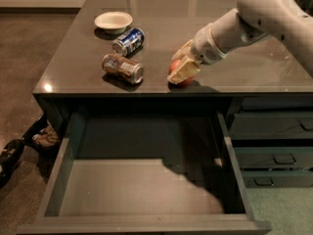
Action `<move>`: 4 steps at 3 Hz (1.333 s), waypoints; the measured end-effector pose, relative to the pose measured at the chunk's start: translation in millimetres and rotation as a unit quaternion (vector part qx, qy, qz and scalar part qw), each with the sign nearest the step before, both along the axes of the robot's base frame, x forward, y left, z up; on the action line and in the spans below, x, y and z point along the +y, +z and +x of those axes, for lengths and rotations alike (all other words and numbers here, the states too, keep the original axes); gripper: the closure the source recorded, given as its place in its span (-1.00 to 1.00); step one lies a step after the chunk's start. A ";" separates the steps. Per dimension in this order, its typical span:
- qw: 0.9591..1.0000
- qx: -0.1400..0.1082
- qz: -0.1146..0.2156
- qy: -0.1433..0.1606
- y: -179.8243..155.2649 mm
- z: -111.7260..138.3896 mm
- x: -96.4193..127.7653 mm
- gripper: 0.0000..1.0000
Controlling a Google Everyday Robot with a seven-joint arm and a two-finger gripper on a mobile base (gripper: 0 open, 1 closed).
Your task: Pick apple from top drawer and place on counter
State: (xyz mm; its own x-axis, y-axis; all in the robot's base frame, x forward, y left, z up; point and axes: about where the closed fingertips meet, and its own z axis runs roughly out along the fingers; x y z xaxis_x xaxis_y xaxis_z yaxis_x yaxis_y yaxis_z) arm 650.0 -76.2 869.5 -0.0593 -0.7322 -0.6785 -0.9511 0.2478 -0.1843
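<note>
The red apple [176,77] sits near the front edge of the dark glossy counter [195,13], and it appears to touch the surface. My gripper [183,62] comes in from the right on the white arm and is shut on the apple. One pale finger [185,71] lies across the apple's front and the other stands behind it. The top drawer [137,190] is pulled wide open below the counter, and its flat bottom shows nothing inside.
Two cans lie on the counter left of the apple, a silver one [123,68] and a blue one [128,41]. A white bowl [113,20] stands behind them. Narrower closed drawers [274,155] are at the right. Dark objects [19,151] lie on the floor at the left.
</note>
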 end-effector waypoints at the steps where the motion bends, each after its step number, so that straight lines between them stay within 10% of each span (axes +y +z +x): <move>1: 1.000 0.000 0.000 0.000 0.5 0.0 0.0 1.00; 4: 1.000 0.000 0.000 0.000 0.4 0.0 0.1 -0.44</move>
State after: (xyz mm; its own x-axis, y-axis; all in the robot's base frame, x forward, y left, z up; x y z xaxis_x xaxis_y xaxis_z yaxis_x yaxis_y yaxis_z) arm 650.0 -76.1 869.9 -0.0593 -0.7322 -0.6785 -0.9512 0.2477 -0.1842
